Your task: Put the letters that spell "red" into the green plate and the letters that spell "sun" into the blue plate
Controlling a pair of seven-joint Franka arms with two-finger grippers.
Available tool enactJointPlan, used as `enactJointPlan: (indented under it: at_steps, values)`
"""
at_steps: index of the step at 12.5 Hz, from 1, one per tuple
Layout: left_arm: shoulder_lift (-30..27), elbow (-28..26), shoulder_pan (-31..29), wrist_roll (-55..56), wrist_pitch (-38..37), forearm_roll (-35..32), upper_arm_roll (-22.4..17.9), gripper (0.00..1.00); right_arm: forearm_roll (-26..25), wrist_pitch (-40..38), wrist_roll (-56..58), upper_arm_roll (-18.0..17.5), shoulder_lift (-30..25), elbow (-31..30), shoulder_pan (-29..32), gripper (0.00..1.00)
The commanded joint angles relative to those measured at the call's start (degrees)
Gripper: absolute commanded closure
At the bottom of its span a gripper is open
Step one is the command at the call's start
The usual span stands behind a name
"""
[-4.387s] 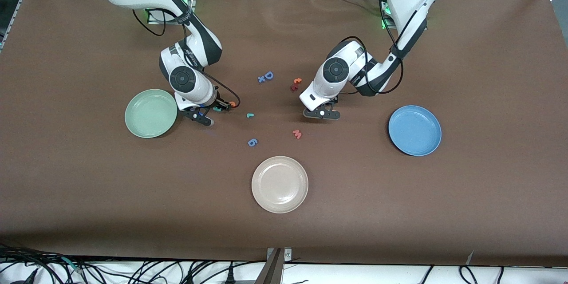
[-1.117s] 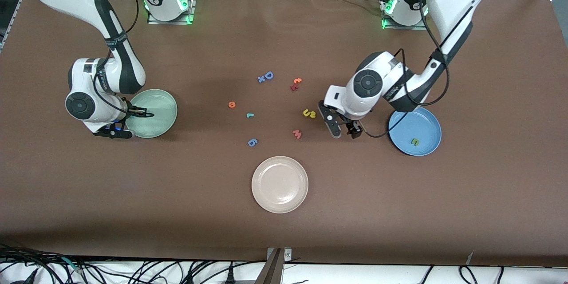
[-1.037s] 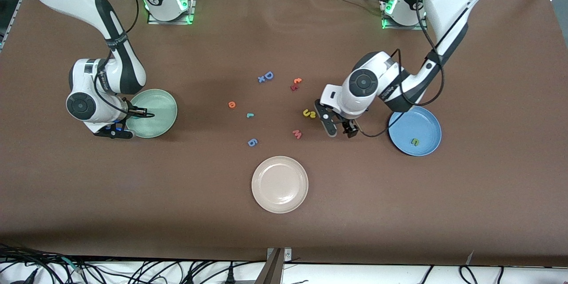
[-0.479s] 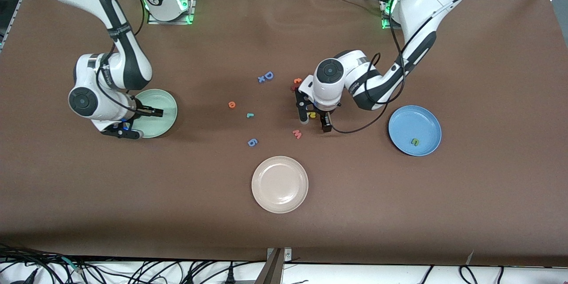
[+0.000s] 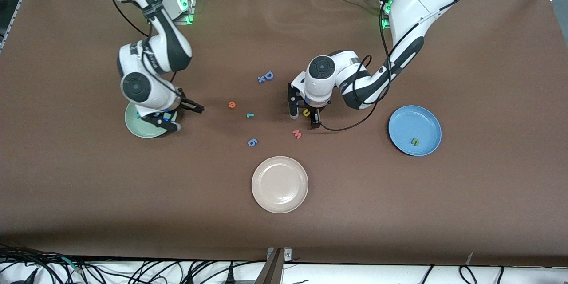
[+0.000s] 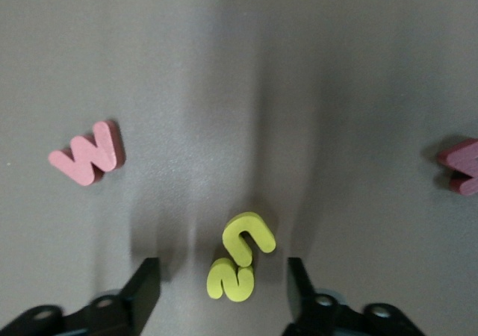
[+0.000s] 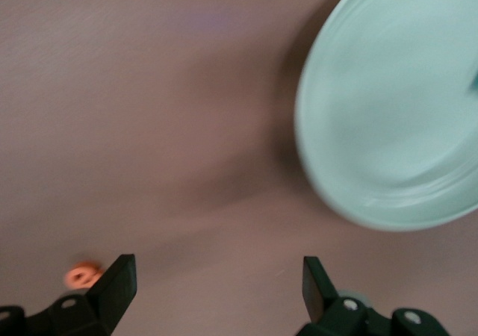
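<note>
The left claw [image 6: 220, 295], jaws apart, straddles touching yellow foam "s" [image 6: 230, 278] and "u" [image 6: 249, 237]; better pinch one squarely; right claw [image 7: 216, 291] gapes empty.

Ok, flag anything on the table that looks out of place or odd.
Nothing stands out. The yellow "s" and "u" lie touching each other, flat on the table between the left gripper's open fingers; the other loose letters lie flat, scattered.

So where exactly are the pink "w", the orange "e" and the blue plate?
pink "w" [image 6: 87, 154]: left wrist view, middle of the letter.
orange "e" [image 5: 231, 104]: front view, centre of the letter.
blue plate [image 5: 421, 120]: front view, bare part of its floor near the rim.
</note>
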State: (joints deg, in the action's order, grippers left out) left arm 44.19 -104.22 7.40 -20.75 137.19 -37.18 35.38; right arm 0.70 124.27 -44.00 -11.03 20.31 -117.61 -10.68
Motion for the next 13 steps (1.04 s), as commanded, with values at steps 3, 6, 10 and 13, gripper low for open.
enactJointPlan:
  at_steps: [3,6,10,13]
  values:
    - [0.98,0.87,0.16,-1.13,0.01,-1.67,-0.48,0.75,0.62,6.59,-11.09,-1.54,4.20,0.45,-5.13,0.02]
    - [0.90,0.78,-0.19,-1.05,-0.34,-1.67,-0.48,0.89,0.53,10.45,-14.44,-1.54,7.36,0.36,-8.04,0.02]
    - [-1.03,0.87,-1.59,-1.13,-2.09,-1.67,-0.31,0.92,-0.35,13.10,-14.36,-1.45,9.13,0.27,-10.15,0.06]
    - [-2.88,1.30,-4.31,-3.58,-4.65,-1.41,0.13,0.92,-1.74,13.37,-13.65,-1.10,9.66,0.27,-10.07,0.20]
